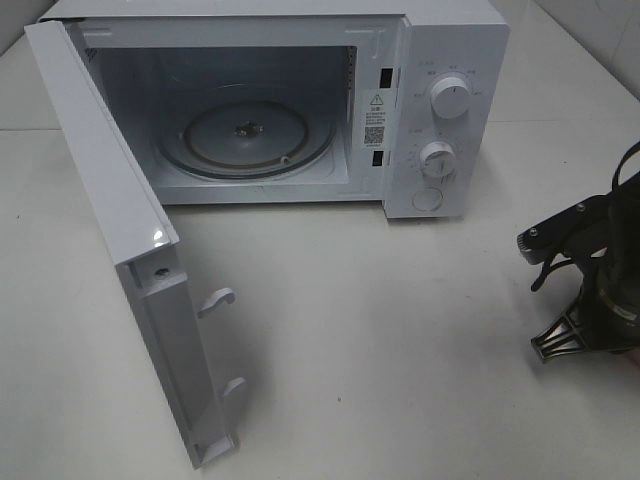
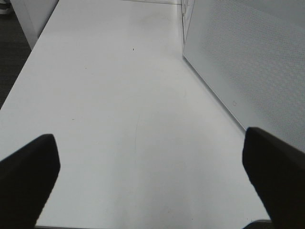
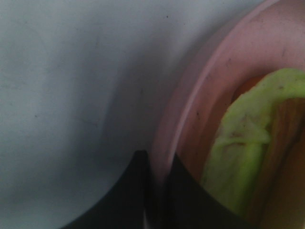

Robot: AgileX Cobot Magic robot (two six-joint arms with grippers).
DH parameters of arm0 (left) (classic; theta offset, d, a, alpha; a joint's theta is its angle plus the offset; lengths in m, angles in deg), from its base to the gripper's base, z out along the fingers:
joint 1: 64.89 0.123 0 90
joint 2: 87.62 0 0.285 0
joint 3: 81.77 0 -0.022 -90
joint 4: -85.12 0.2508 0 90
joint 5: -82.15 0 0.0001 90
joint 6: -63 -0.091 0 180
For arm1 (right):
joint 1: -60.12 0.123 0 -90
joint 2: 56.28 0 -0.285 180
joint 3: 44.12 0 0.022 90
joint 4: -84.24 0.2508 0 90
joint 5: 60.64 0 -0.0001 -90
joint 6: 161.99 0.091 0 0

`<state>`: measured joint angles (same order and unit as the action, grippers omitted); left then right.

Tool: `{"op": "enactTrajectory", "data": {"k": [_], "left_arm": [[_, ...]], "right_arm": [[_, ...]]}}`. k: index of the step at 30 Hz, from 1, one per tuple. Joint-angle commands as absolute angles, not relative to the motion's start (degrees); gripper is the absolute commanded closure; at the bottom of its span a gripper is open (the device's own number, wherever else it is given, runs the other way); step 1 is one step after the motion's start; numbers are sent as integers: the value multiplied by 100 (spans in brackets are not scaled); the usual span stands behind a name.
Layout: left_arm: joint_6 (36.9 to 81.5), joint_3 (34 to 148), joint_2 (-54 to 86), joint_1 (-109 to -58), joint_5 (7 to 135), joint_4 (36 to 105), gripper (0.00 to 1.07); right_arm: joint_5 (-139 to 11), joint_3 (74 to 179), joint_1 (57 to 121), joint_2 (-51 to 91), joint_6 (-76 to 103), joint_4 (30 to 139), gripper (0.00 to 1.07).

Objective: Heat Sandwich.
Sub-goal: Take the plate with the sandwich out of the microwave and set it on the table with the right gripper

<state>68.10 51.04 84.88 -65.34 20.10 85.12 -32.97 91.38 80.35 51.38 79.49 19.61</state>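
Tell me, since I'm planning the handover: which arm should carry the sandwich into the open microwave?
Right: its gripper already pinches the pink plate's rim under the sandwich. The left gripper is open and empty.

In the high view the right arm (image 1: 590,270) is cut off by the picture's edge, beside the microwave (image 1: 300,100), and its gripper can be seen there only in part. The small print by the microwave's dials (image 1: 445,125) is too small to read. In the right wrist view the sandwich (image 3: 248,143) is blurred and cropped; its bread seems partly in view.
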Motion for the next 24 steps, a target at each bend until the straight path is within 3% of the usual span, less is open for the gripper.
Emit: {"op": "enactTrajectory", "data": {"k": [1, 9, 12, 16, 24], "left_arm": [[6832, 5081, 8580, -6517, 2079, 8512, 7], [6832, 5081, 8580, -6517, 2079, 8512, 7], [6832, 5081, 8580, -6517, 2079, 8512, 7], [6832, 5081, 8580, -6517, 2079, 8512, 7], [6832, 5081, 8580, -6517, 2079, 8512, 7]], "right_arm": [[-3348, 9155, 8012, 5149, 7966, 1886, 100], [-3348, 9155, 8012, 5149, 7977, 1955, 87], [-3354, 9155, 8012, 5149, 7972, 2047, 71], [-3360, 9155, 8012, 5069, 7897, 2236, 60], [-3429, 9155, 8012, 4181, 7170, 2975, 57]]}}
